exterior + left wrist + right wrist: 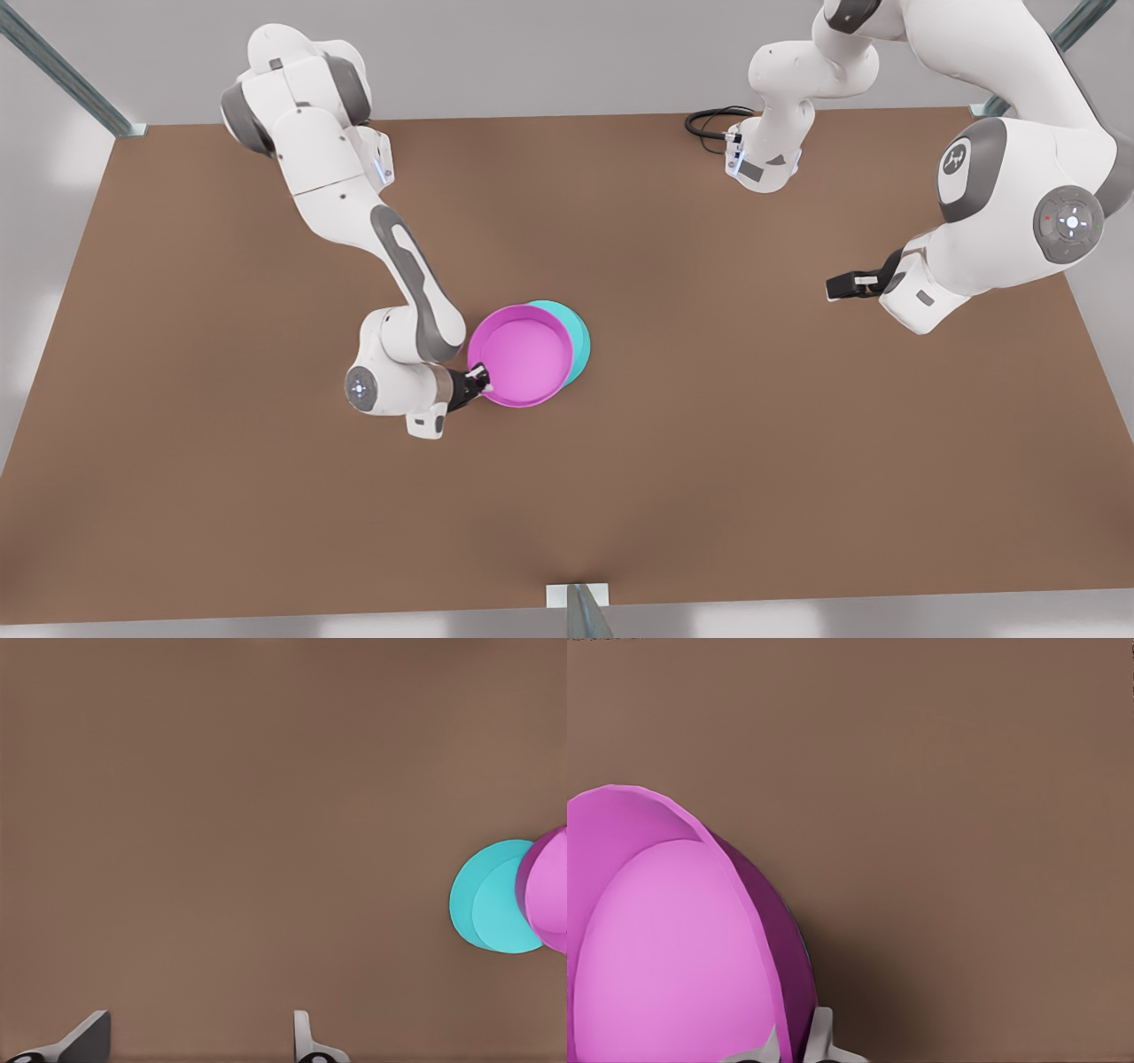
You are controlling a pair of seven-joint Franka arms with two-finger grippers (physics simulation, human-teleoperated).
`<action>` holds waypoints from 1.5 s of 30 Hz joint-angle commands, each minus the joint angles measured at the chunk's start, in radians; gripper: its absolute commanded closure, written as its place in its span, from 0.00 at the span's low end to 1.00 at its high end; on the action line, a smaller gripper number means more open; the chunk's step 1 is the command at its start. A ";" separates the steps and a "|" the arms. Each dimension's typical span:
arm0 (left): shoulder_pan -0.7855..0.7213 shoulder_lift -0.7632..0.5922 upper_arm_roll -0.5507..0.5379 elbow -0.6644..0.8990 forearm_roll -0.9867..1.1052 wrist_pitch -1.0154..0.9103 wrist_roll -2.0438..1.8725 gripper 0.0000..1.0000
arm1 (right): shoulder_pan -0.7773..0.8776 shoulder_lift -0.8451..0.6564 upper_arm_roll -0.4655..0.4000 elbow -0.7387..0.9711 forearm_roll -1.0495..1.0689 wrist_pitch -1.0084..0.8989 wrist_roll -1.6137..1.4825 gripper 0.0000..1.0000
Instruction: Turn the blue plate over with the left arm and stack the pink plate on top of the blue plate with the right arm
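Right tool [481,379] pinches the pink plate's [523,354] rim, holding it just over the blue plate [576,337], offset toward the front view's left. Blue plate sits on the tabletop [709,443]. Left tool [842,285] waits well apart, fingers spread, empty.

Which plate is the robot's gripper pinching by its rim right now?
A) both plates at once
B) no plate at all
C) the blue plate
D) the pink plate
D: the right gripper is shut on the rim of the pink plate, which sits over the blue plate; the left gripper waits open, off to the front view's right above the table.
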 commanded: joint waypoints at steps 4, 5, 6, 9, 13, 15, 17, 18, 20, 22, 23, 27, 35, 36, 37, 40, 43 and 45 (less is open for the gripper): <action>0.001 0.001 0.000 0.000 -0.001 0.004 0.009 0.00 | 0.050 0.001 0.000 -0.003 0.002 0.021 0.432 0.79; 0.001 -0.001 0.000 0.000 -0.001 0.005 0.009 0.00 | 0.064 0.000 0.000 -0.006 0.003 0.028 0.441 0.79; 0.001 -0.001 0.000 0.002 -0.001 0.005 0.007 0.00 | 0.068 -0.002 0.000 -0.008 0.003 0.033 0.455 0.79; 0.001 0.000 0.000 0.002 -0.001 0.005 0.007 0.00 | 0.082 -0.023 0.000 -0.029 0.005 0.041 0.452 0.79; 0.001 0.001 0.000 0.000 -0.001 0.005 0.007 0.00 | 0.082 -0.065 0.000 -0.103 -0.003 0.068 0.399 0.79; 0.001 -0.001 0.000 0.002 -0.001 0.005 0.009 0.00 | 0.082 -0.069 0.001 -0.127 -0.004 0.093 0.375 0.79; 0.001 -0.001 0.000 0.002 0.001 0.005 0.009 0.00 | 0.082 -0.072 0.001 -0.147 -0.004 0.113 0.369 0.79; 0.001 -0.001 0.000 0.002 0.002 0.005 0.009 0.00 | 0.082 -0.078 0.001 -0.147 -0.004 0.113 0.369 0.79; 0.001 -0.001 0.000 0.002 0.001 0.002 0.006 0.00 | 0.081 -0.083 0.001 -0.147 -0.004 0.108 0.369 0.66; 0.001 -0.001 0.000 0.002 0.002 0.004 0.004 0.00 | 0.081 -0.083 0.001 -0.150 -0.001 0.113 0.373 0.00; 0.001 -0.001 0.000 0.002 0.002 0.004 0.007 0.00 | 0.081 -0.089 0.003 -0.158 -0.001 0.116 0.372 0.00; 0.001 0.001 0.000 0.000 -0.001 0.004 0.009 0.00 | 0.070 -0.143 0.003 -0.190 0.002 0.111 0.364 0.00; 0.001 0.002 -0.003 0.004 -0.002 -0.018 0.010 0.00 | -0.106 -0.144 -0.218 0.153 -0.409 -0.307 0.366 0.00; 0.001 0.004 -0.002 0.004 -0.001 -0.005 0.009 0.00 | -0.148 -0.141 -0.221 0.238 -0.425 -0.408 0.366 0.00; 0.001 0.002 0.000 0.008 -0.001 -0.007 0.010 0.00 | -0.215 -0.143 -0.223 0.334 -0.501 -0.519 0.367 0.00; 0.001 0.007 0.000 0.008 -0.001 -0.007 0.010 0.00 | -0.241 -0.169 -0.265 0.520 -0.641 -0.780 0.370 0.00; 0.002 0.007 0.000 0.008 0.001 -0.010 0.009 0.00 | -0.376 -0.382 -0.086 0.476 -0.776 -0.872 0.381 0.00; 0.004 0.008 0.001 0.008 0.001 -0.007 0.010 0.00 | -0.384 -0.468 -0.054 0.402 -0.810 -0.867 0.401 0.00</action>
